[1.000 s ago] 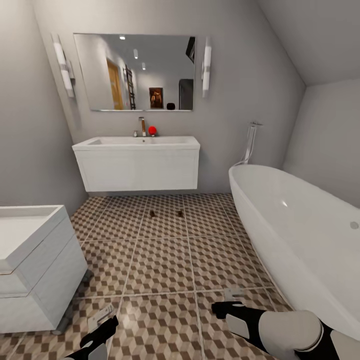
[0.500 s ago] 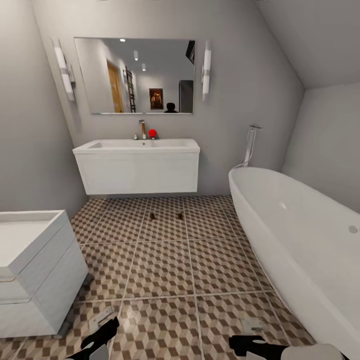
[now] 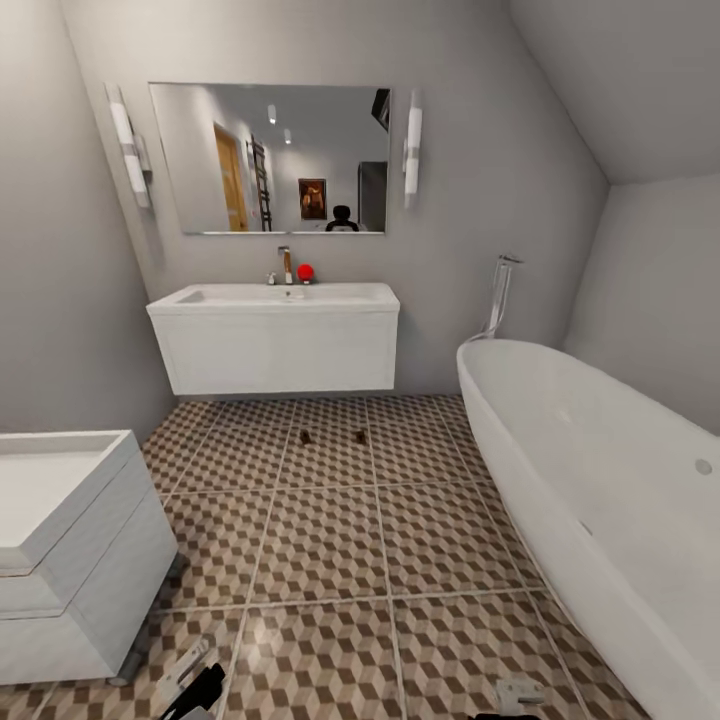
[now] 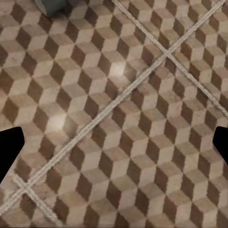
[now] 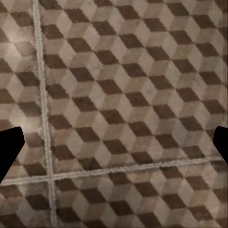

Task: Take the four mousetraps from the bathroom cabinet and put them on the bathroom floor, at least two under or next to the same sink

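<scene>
two small dark mousetraps point(image 3: 305, 437) point(image 3: 359, 436) lie on the bathroom floor point(image 3: 330, 540) just in front of the sink point(image 3: 275, 335), slightly apart. they look light, stiff and flat, best pinched across the board edges, clear of the spring. left gripper point(image 4: 114, 142) and right gripper point(image 5: 114, 142) hang spread wide, holding nothing, over bare tiles.

We find no readable text, labels, brands, numbers or signs. Framed picture reflected in mirror point(image 3: 270, 158) too small to make out. Cube-patterned floor tiles point(image 4: 118, 118) unmarked.
</scene>
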